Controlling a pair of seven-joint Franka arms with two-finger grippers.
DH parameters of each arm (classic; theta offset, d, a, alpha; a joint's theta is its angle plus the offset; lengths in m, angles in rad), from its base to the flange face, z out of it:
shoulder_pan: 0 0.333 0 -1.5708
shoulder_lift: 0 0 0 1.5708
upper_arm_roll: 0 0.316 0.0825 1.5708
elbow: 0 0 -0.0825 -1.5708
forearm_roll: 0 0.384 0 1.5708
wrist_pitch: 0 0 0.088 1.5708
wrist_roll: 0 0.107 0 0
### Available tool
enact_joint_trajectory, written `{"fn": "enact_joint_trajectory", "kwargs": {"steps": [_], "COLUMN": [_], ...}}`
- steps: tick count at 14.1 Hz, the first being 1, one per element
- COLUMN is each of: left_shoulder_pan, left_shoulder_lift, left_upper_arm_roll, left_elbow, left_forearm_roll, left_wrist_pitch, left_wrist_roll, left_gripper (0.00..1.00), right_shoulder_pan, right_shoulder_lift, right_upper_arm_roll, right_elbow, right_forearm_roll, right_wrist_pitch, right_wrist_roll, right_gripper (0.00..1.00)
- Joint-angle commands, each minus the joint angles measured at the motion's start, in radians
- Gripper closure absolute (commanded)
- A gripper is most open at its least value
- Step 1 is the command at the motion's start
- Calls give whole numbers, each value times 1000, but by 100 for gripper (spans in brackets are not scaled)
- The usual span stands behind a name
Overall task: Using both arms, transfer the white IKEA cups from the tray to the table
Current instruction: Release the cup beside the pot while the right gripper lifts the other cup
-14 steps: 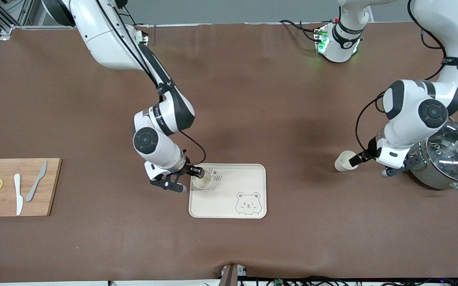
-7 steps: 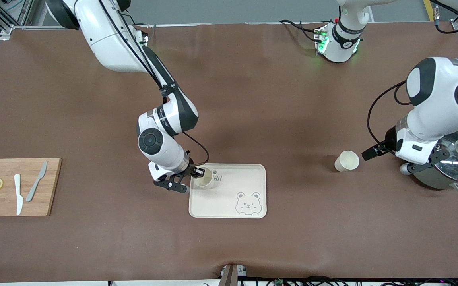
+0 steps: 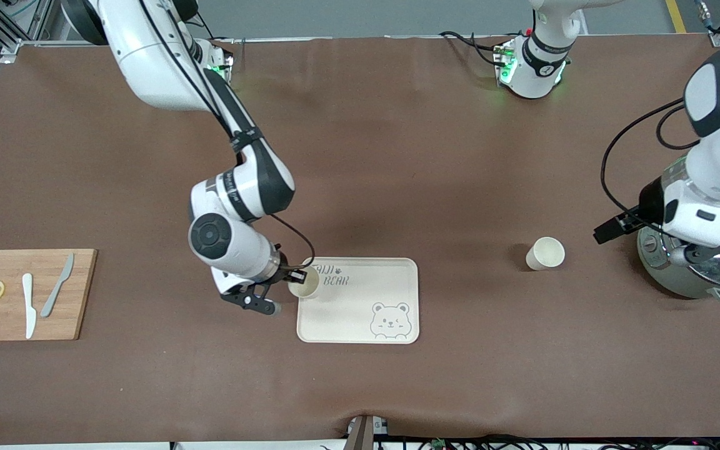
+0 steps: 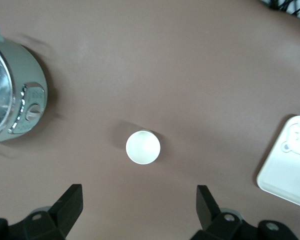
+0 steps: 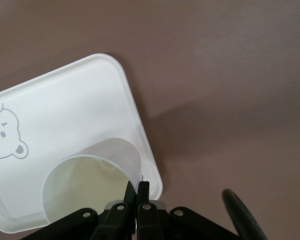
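One white cup (image 3: 304, 282) is at the tray's (image 3: 360, 312) corner toward the right arm's end, farther from the front camera. My right gripper (image 3: 294, 279) is shut on its rim. In the right wrist view the gripper (image 5: 138, 187) pinches the cup's wall (image 5: 90, 185) over the bear tray (image 5: 65, 115); the cup looks tilted. The second white cup (image 3: 546, 253) stands upright on the table toward the left arm's end. My left gripper (image 3: 641, 240) is open and empty, raised between this cup and the pot. The left wrist view shows the cup (image 4: 143, 147) ahead of the open gripper (image 4: 139, 200).
A grey-green pot with glass lid (image 3: 704, 262) stands at the left arm's end, seen also in the left wrist view (image 4: 10, 95). A wooden cutting board (image 3: 29, 294) with two knives and lemon slices lies at the right arm's end.
The left gripper has drawn up and away from the second cup, toward the pot. The right gripper has shifted its cup toward the tray's edge at the right arm's end.
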Motion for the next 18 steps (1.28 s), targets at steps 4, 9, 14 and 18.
{"fn": "enact_joint_trajectory", "kwargs": {"steps": [4, 9, 14, 18], "left_shoulder_pan": [12, 69, 39, 12], "left_shoulder_lift": [-50, -117, -169, -217], "left_upper_arm_roll": [19, 13, 22, 25], "left_elbow": [70, 71, 64, 45], "left_forearm_roll": [18, 18, 17, 12], "left_wrist_pitch": [-82, -139, -266, -306], "left_wrist_roll": [243, 306, 337, 337], "left_gripper": [0, 0, 0, 0], "right_shoulder_pan": [-76, -277, -502, -609], "right_shoulder_lift": [-229, -461, -581, -555], "right_upper_arm_roll": [-34, -36, -34, -34], "right_elbow": [-256, -564, -793, -865], "right_forearm_roll": [-105, -143, -183, -186], "right_wrist_pitch": [-79, -48, 34, 154], "right_wrist_roll": [-134, -496, -811, -999], "right_gripper": [100, 100, 100, 100]}}
